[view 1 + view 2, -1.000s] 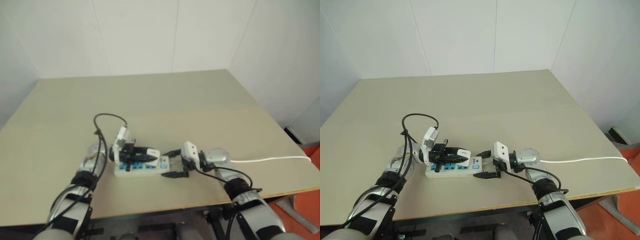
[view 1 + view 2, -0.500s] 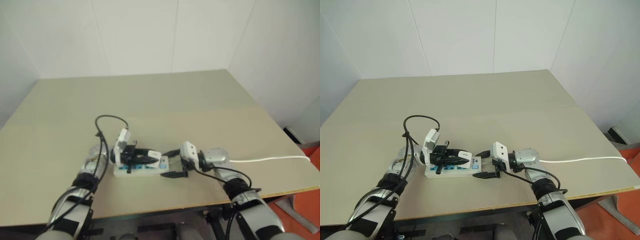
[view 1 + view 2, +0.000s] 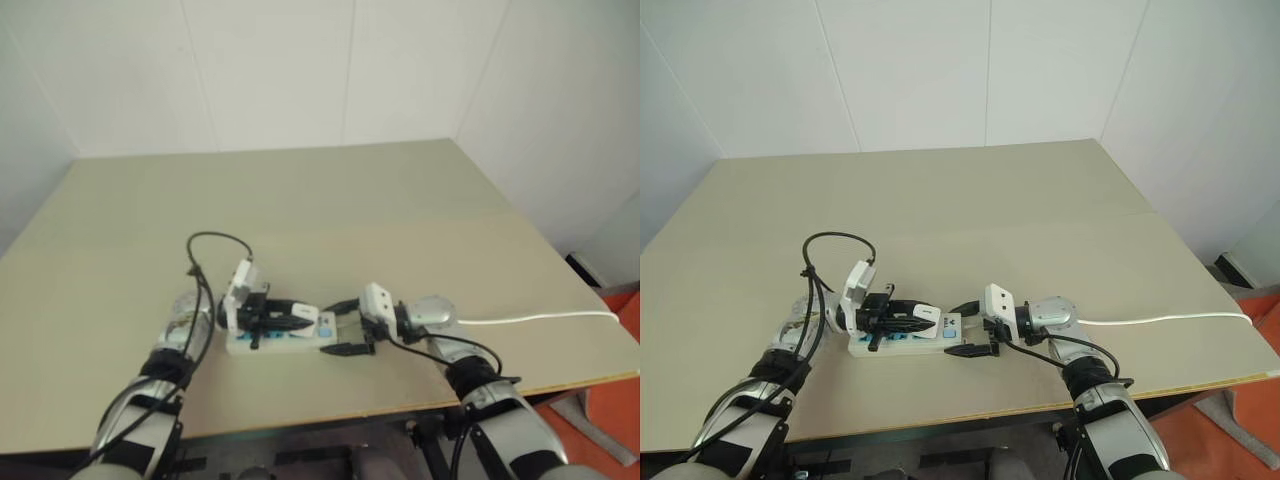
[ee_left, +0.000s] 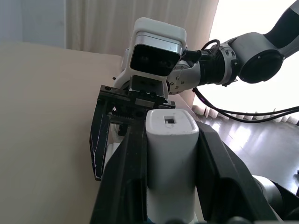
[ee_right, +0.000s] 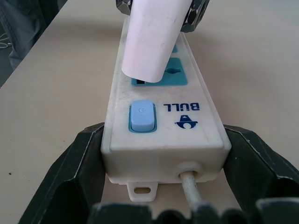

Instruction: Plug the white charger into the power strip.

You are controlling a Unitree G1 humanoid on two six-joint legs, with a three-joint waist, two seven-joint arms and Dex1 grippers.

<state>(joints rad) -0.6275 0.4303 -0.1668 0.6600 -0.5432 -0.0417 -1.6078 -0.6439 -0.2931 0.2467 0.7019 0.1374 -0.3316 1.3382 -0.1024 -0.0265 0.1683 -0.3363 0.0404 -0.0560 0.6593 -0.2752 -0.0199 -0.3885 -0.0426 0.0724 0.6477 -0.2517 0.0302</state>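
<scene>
Near the front edge of the table (image 3: 1040, 200), the left gripper (image 3: 923, 318) is pinching the white charger (image 4: 169, 168) between its two black fingers (image 4: 122, 186), lying level and pointing toward the other arm. The charger hangs slanted just over the power strip (image 5: 163, 126), above the blue socket face (image 5: 161, 74) nearest the strip's blue switch (image 5: 141, 116); whether its prongs have entered the socket cannot be told. The right gripper (image 3: 968, 329) faces it from the opposite side, its fingers (image 5: 70, 172) spread on either side of the cord end of the strip (close along both long edges; contact unclear). The thin white cord (image 3: 1160, 320) runs from there across the table toward its right edge.
</scene>
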